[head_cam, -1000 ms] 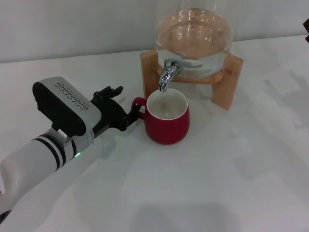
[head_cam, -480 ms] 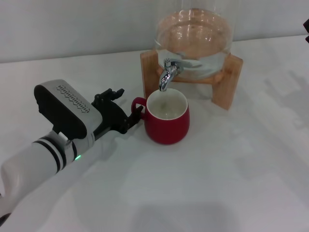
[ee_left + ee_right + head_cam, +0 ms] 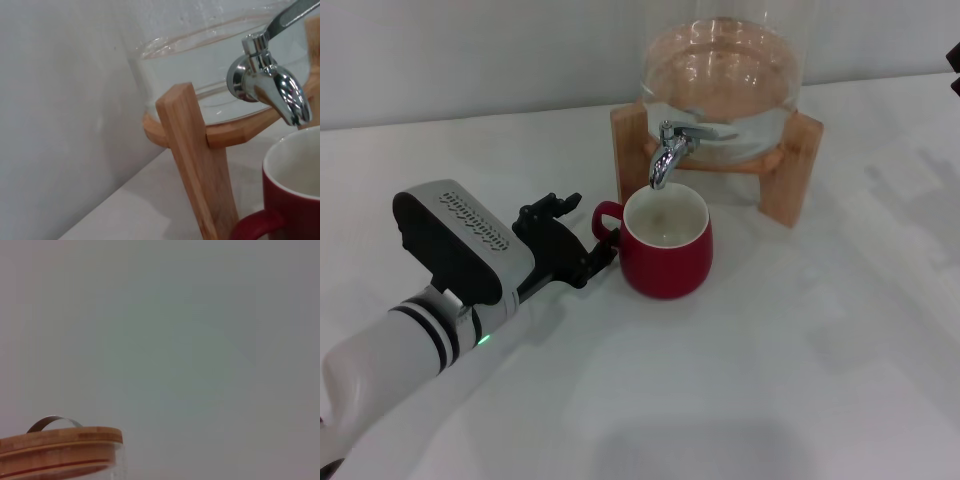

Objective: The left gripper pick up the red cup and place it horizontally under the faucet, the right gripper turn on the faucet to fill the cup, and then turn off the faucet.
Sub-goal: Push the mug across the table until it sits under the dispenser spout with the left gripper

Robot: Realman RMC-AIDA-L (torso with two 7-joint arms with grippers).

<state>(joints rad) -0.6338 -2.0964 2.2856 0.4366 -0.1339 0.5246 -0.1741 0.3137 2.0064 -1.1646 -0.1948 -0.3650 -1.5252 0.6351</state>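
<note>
Your left tool (image 3: 588, 252) has slid slightly back and down the bench (image 3: 770, 350) over the last second, its black claw open beside the handle of the red cup (image 3: 667, 243), apparently released. That suggests placing is done: the squat, glossy ceramic cup stands upright, its white inside directly beneath the faucet (image 3: 668, 152), a shiny chrome tap on a clear glass dispenser (image 3: 725, 75) in a wooden stand (image 3: 790, 175). Your right tool is barely visible at the head view's right edge; I cannot tell its state.

One red cup (image 3: 667, 245), one chrome faucet (image 3: 670, 150), one glass dispenser (image 3: 725, 70) on one wooden stand (image 3: 790, 170), one wooden lid (image 3: 60, 450), and one left gripper (image 3: 575, 235) sit on one white table (image 3: 800, 350).
</note>
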